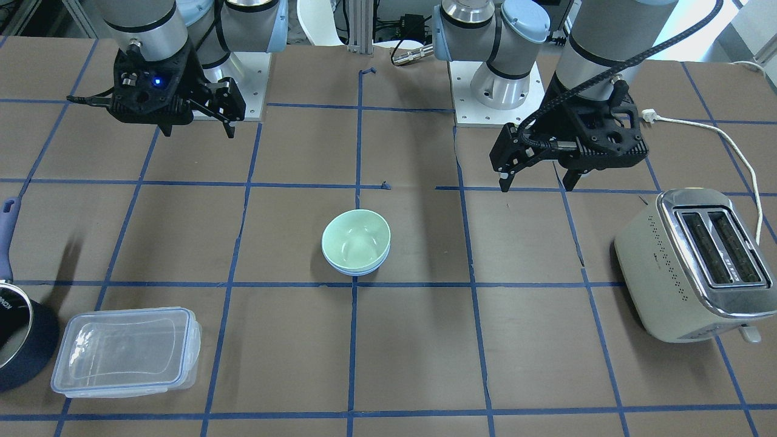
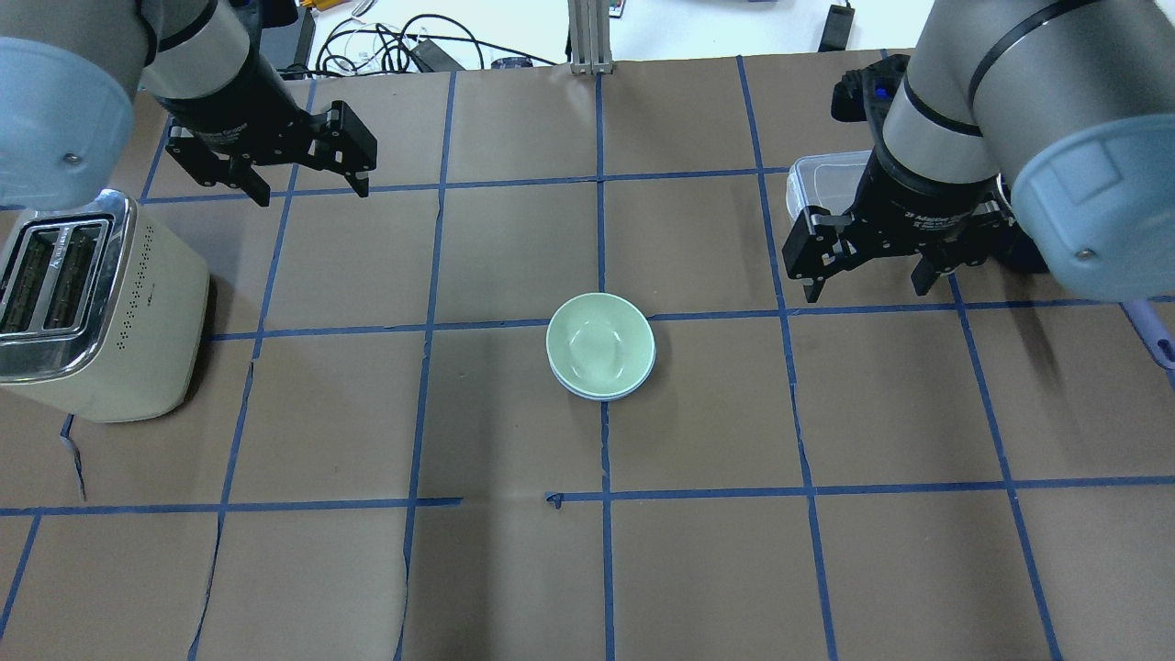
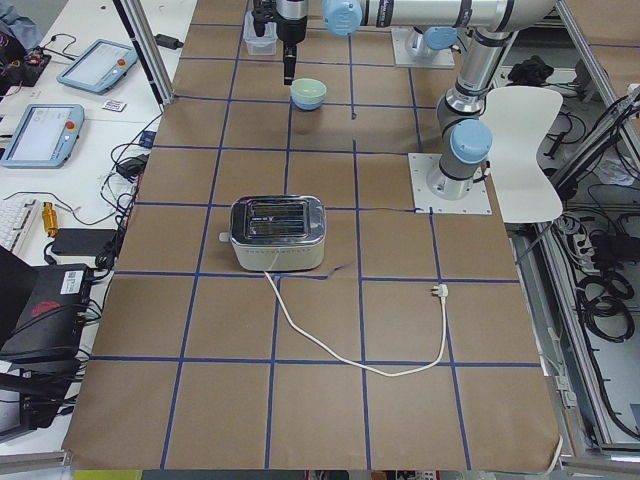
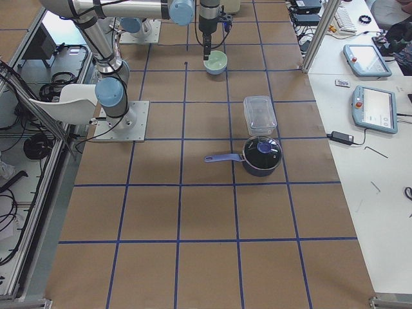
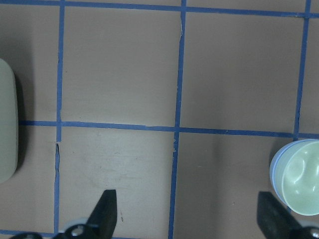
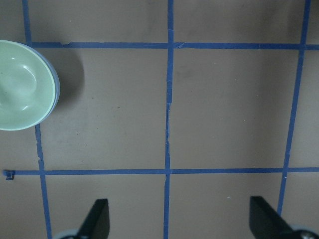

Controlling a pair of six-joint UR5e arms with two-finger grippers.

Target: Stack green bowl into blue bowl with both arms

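Note:
The green bowl (image 1: 355, 240) (image 2: 598, 344) sits nested upright inside the blue bowl (image 1: 357, 271) (image 2: 597, 396) at the middle of the table. Only a thin blue rim shows under it. My left gripper (image 1: 536, 183) (image 2: 311, 193) hangs open and empty above the table, well to the side of the bowls. My right gripper (image 1: 198, 130) (image 2: 865, 290) is also open and empty, raised on the other side. The left wrist view shows the bowls (image 5: 299, 177) at its right edge. The right wrist view shows them (image 6: 22, 84) at its left edge.
A cream toaster (image 1: 692, 267) (image 2: 83, 303) stands on my left side, with its cord (image 1: 728, 139) trailing behind it. A clear plastic container (image 1: 124, 352) (image 2: 817, 179) and a dark blue saucepan (image 1: 18, 340) sit on my right side.

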